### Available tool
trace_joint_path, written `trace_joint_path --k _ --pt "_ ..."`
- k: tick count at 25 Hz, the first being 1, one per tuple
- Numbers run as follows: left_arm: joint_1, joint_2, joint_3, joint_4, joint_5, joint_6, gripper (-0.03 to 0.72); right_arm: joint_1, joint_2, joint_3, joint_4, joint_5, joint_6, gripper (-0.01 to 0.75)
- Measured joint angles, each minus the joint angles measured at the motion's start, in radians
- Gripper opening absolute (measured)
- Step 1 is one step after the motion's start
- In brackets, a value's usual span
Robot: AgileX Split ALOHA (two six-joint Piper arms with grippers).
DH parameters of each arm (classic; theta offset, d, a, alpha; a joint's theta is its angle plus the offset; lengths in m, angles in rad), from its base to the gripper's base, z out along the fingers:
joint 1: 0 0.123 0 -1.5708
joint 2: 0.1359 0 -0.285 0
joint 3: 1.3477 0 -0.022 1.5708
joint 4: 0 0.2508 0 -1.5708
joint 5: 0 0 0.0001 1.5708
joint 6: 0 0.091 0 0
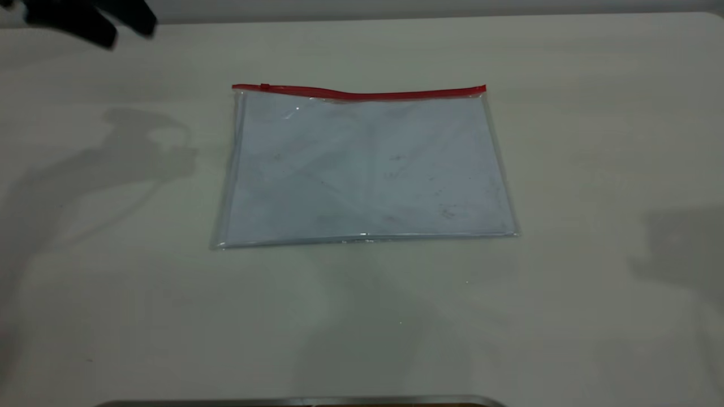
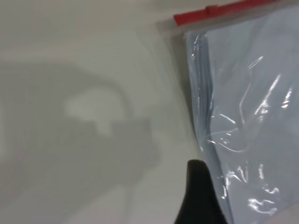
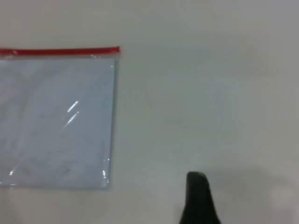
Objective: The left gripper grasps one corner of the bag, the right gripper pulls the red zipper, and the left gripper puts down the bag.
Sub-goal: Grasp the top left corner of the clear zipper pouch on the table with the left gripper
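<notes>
The bag (image 1: 367,169) lies flat on the table, clear and bluish. The red zipper (image 1: 362,94) runs along its far edge, with the slider tab (image 1: 264,87) near the left end. The corner of the bag (image 1: 237,90) at that end lies on the table, untouched. My left gripper (image 1: 128,34) hovers open at the far left, well away from the bag. In the left wrist view, one of its fingers (image 2: 198,196) shows beside the bag's side edge (image 2: 201,93), with the red strip end (image 2: 180,19) beyond. My right gripper is out of the exterior view. One of its fingers (image 3: 196,198) shows off the bag (image 3: 56,121).
The pale table (image 1: 565,141) stretches all round the bag. A grey metal edge (image 1: 300,402) runs along the near border. Arm shadows fall on the table at the left and right.
</notes>
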Motion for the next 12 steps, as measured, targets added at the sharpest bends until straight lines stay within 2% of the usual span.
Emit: trace_joint_path --k 12 --pt "0.0 0.188 -0.004 -0.446 -0.099 0.49 0.59 0.0 0.102 -0.002 0.002 -0.039 -0.039 0.577"
